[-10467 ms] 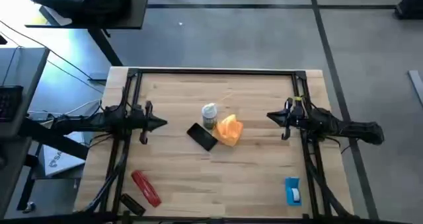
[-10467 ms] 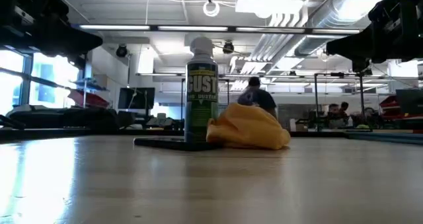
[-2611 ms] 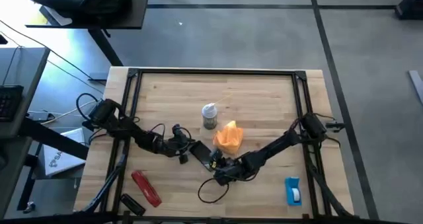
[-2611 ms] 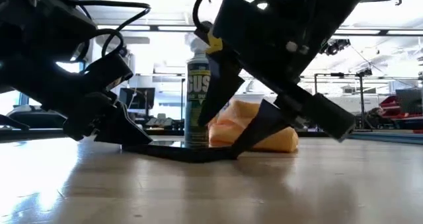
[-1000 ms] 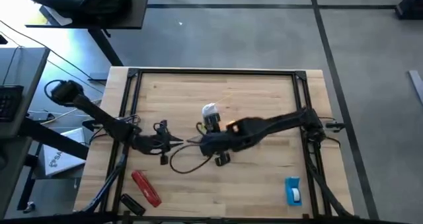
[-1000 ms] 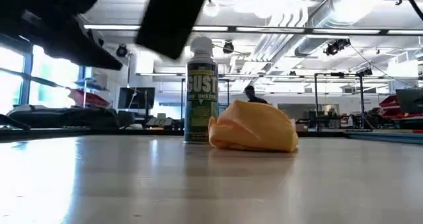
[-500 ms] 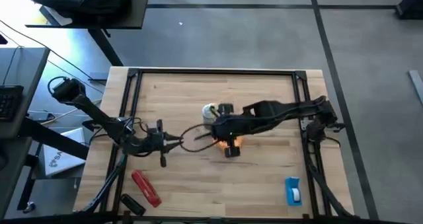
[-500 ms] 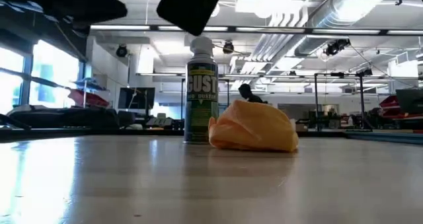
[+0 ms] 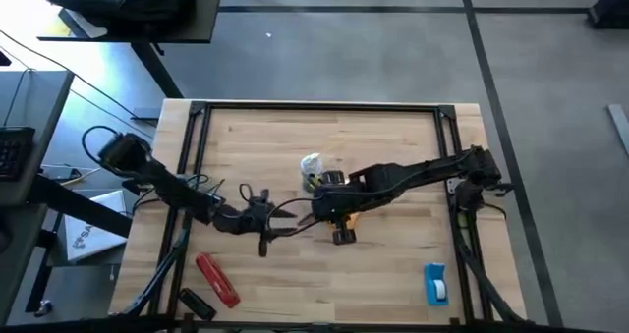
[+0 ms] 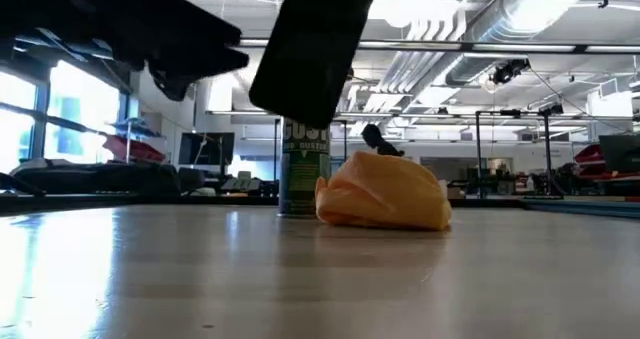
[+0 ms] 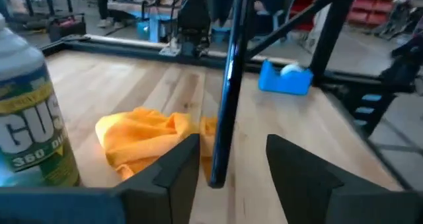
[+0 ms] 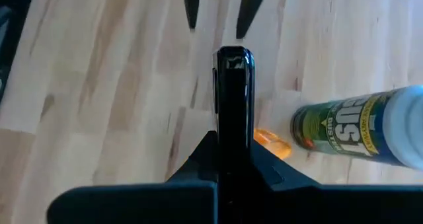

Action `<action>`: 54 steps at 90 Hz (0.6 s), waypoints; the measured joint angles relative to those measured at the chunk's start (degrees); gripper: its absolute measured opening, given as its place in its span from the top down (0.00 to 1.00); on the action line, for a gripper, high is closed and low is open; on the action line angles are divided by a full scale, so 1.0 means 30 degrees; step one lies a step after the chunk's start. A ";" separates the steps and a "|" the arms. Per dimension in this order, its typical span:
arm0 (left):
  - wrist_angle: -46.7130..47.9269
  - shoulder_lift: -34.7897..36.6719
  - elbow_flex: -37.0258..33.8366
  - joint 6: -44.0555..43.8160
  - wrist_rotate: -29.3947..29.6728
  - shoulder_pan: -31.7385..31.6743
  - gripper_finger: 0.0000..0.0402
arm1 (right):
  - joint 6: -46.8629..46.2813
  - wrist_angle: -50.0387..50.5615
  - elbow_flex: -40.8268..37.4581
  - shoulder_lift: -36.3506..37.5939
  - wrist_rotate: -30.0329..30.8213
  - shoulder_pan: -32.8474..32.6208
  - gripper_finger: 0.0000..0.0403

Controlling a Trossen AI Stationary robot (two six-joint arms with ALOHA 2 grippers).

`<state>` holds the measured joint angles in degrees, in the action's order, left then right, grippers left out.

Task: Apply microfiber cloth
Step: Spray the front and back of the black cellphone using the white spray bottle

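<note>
Right gripper [image 12: 232, 159] clamps flat black phone [image 12: 233, 98] edge-up, aloft; left gripper [image 11: 228, 161] open facing it. Next: grab bunched orange microfiber cloth [image 10: 382, 192], wipe.

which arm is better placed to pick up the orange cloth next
Left, probably. The right gripper is shut on the black phone, held on edge above the table. The left gripper is open and empty, facing the phone; the microfiber cloth lies beside the duster can.

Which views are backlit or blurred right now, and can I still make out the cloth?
Low view: bright ceiling lights leave the phone a dark silhouette, the cloth well lit. Left wrist view: soft overall, cloth clear. High view: the right arm hides most of the cloth.
</note>
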<state>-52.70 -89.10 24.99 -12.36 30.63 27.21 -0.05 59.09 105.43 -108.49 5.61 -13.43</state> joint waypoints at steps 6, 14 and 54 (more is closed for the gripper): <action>-0.0035 -0.1026 0.0648 0.0016 -0.0062 -0.0156 0.61 | 0.0000 0.0075 -0.0132 -0.0007 0.0036 0.0000 1.00; -0.0007 -0.2275 0.1465 0.0178 -0.0111 -0.0239 0.61 | 0.0000 -0.0019 -0.0130 -0.0005 0.0050 0.0000 1.00; 0.0034 -0.4437 0.2980 0.0642 0.1017 -0.0338 0.61 | -0.0495 0.0006 -0.0118 0.0000 0.0052 0.0000 1.00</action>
<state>-52.60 -102.41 33.93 -10.43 33.68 26.20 -1.54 59.11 105.08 -108.49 5.77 -13.43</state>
